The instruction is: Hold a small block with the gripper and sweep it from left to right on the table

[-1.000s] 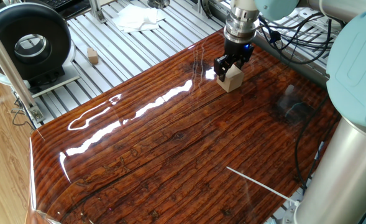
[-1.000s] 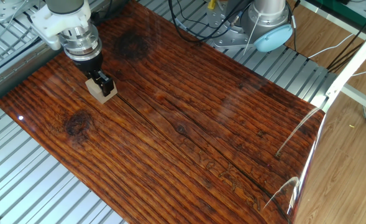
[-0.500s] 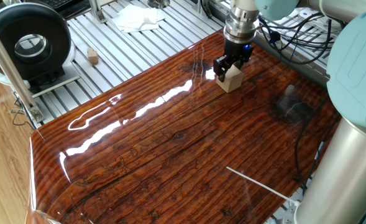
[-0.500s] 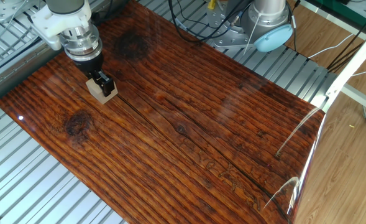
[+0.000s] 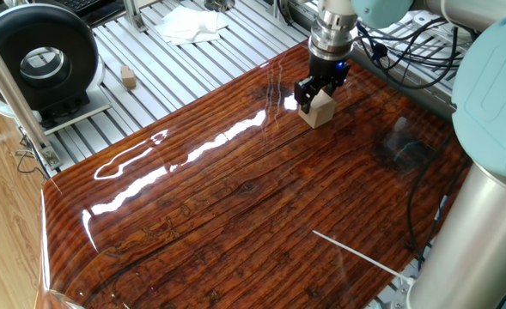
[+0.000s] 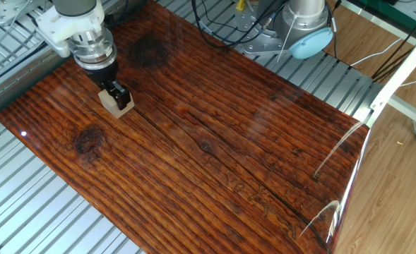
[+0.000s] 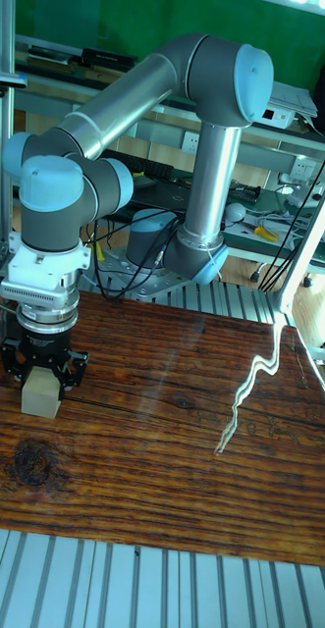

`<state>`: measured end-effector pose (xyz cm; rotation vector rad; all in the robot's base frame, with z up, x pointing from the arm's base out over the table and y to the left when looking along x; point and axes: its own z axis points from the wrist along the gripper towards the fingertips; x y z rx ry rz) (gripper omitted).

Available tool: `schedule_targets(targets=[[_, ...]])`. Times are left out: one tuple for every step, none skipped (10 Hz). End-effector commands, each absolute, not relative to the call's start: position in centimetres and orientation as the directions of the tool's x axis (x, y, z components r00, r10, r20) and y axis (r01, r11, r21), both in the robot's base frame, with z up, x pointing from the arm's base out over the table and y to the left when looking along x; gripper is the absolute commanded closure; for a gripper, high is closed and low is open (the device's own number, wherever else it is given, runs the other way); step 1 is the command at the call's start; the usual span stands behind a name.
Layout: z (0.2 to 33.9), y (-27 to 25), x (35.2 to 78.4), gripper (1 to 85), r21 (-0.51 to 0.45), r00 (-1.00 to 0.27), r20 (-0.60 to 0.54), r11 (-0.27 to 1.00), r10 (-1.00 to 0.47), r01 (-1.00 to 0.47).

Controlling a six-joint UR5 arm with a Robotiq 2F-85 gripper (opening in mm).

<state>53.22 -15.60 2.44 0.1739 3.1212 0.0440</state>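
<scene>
Jaws of the gripper (image 5: pixel 316 92) clench the small block (image 5: pixel 320 109) on the table (image 5: pixel 235 197); no writing is legible.

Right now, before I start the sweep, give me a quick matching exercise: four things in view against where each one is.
Things:
1. small block
2. gripper
3. brownish block
4. white cloth

Places:
A. on the aluminium slats, near the black round device
B. crumpled at the far edge of the slats
C. on the table, between the fingers
D. shut on the cube

Pairs: 1-C, 2-D, 3-A, 4-B
</scene>
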Motion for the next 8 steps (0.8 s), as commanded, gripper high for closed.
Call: schedule_targets(targets=[[2.55, -15.43, 53.36, 84.7, 0.039, -0.993, -0.018, 0.992, 0.119, 0.118], [2.56, -15.43, 53.32, 84.7, 0.038, -0.993, -0.016, 0.992, 0.119, 0.118], [2.56, -15.44, 53.32, 84.7, 0.038, -0.993, -0.016, 0.992, 0.119, 0.118], [2.56, -15.44, 53.32, 84.7, 0.038, -0.993, -0.016, 0.992, 0.119, 0.118], [2.56, -15.44, 53.33, 84.7, 0.038, -0.993, -0.016, 0.992, 0.119, 0.118], [2.57, -15.39, 53.3, 84.7, 0.04, -0.993, -0.014, 0.992, 0.118, 0.117], [2.58, -15.34, 53.27, 84.7, 0.041, -0.993, -0.013, 0.992, 0.118, 0.117], [2.58, -15.3, 53.27, 84.7, 0.043, -0.993, -0.013, 0.992, 0.118, 0.117]])
